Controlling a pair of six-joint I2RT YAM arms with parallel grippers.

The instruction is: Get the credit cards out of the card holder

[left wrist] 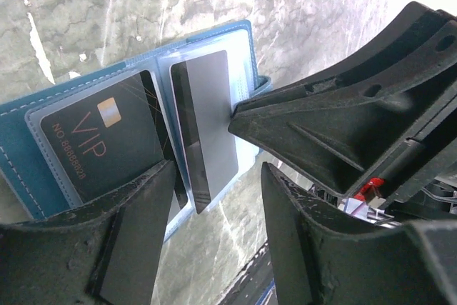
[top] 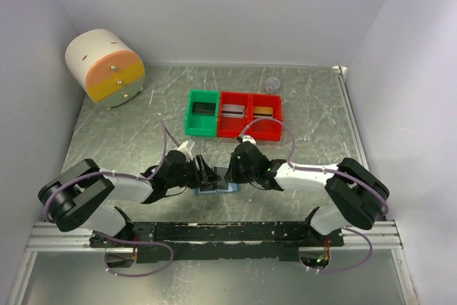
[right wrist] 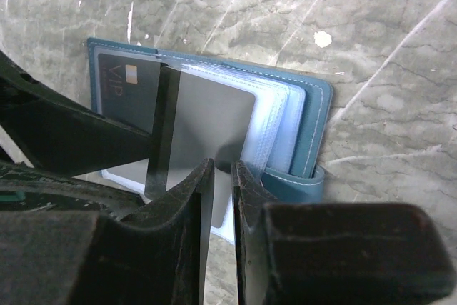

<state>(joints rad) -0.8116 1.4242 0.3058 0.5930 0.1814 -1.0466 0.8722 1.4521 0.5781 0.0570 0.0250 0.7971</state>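
Two grippers meet at the card holder (right wrist: 318,116), which lies open on the marbled table (top: 107,148) just ahead of your arm bases. It is blue-grey with pale stitching and clear inner sleeves. Your left gripper (left wrist: 218,176) has its jaws spread, close by a dark card (left wrist: 100,141) lettered VIP. Your right gripper (right wrist: 223,176) rests at the edge of a silvery-grey card (left wrist: 211,119) with a dark stripe. Farther back stand a green bin (top: 193,113) and two red bins (top: 250,128).

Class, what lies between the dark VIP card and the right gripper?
The silvery-grey card, its edge by the right gripper; the left wrist view shows it.
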